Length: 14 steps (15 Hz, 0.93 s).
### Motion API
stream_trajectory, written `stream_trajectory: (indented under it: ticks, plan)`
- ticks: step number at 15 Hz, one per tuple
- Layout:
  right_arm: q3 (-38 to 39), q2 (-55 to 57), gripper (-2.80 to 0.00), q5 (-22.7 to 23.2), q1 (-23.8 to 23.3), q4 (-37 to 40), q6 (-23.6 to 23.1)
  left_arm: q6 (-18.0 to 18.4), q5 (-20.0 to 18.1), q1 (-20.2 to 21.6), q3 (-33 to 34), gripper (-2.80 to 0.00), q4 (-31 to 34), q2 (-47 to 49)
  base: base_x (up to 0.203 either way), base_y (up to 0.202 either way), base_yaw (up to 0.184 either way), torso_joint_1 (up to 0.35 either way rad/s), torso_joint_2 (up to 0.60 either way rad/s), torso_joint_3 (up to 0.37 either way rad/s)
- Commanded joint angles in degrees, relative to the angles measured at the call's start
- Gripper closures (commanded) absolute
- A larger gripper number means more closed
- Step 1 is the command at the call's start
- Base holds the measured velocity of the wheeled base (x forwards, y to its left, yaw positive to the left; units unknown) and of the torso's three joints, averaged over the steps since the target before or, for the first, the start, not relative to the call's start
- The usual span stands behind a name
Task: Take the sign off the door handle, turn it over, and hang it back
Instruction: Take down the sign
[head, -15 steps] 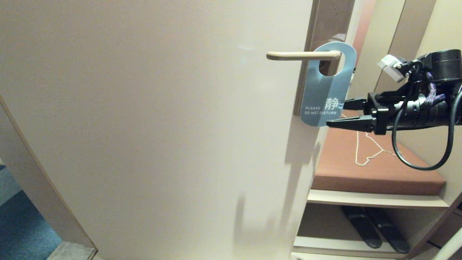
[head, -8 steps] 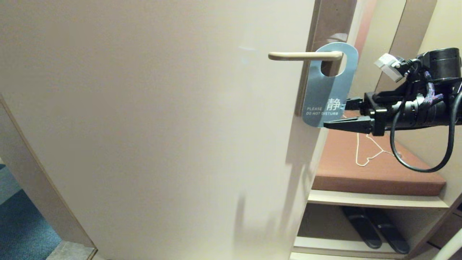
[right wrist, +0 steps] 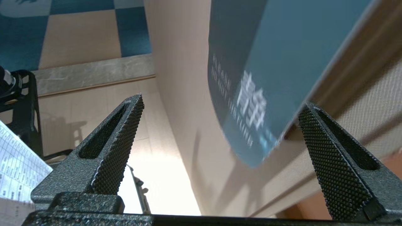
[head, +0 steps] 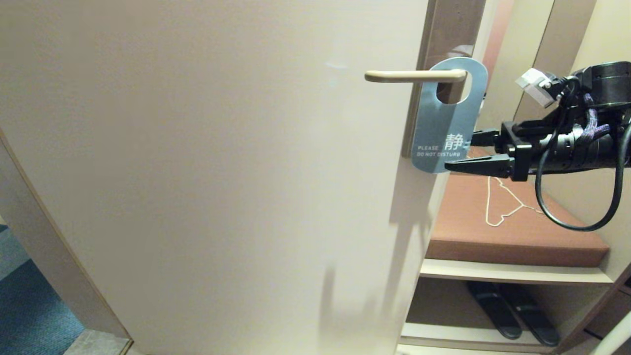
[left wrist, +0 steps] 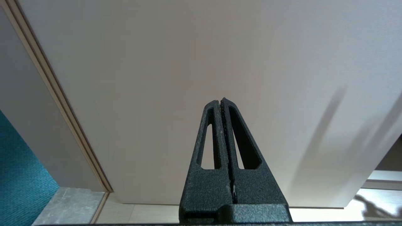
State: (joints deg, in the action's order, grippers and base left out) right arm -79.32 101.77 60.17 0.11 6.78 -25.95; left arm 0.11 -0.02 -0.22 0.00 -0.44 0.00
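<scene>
At the right of the head view a brown-topped shelf (head: 517, 236) carries a thin white wire clothes hanger (head: 500, 204) lying flat near its back. Beneath it, at lower right, a lower shelf (head: 443, 340) holds a pair of dark slippers (head: 512, 313) set side by side

Your right arm reaches in from the right side of the head view, its forearm roughly level and a black cable looping beneath it. The right gripper (head: 461, 154) points toward the door edge with its two ribbed fingers (right wrist: 333, 163) spread wide apart, one tip above the other in the head view. Your left arm is out of the head view; its wrist camera shows the left gripper (left wrist: 222, 101) with both fingers pressed flat together, gripping nothing.
</scene>
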Motion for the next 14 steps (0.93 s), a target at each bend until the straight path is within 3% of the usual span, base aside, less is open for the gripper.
stream_trajectory:
  ticks: [1, 14]
  plan:
    - [-1.5, 0.4, -2.80, 0.4, 0.1, 0.1, -0.1, 0.0, 0.0, 0.0, 0.0, 0.00, 0.0, 0.0, 0.000, 0.000, 0.000, 0.000, 0.00, 0.000]
    - [-5.5, 2.5, -2.80, 0.6, 1.1, 0.0, 0.0, 0.0, 0.0, 0.0, 0.0, 0.00, 0.0, 0.0, 0.000, 0.000, 0.000, 0.000, 0.00, 0.000]
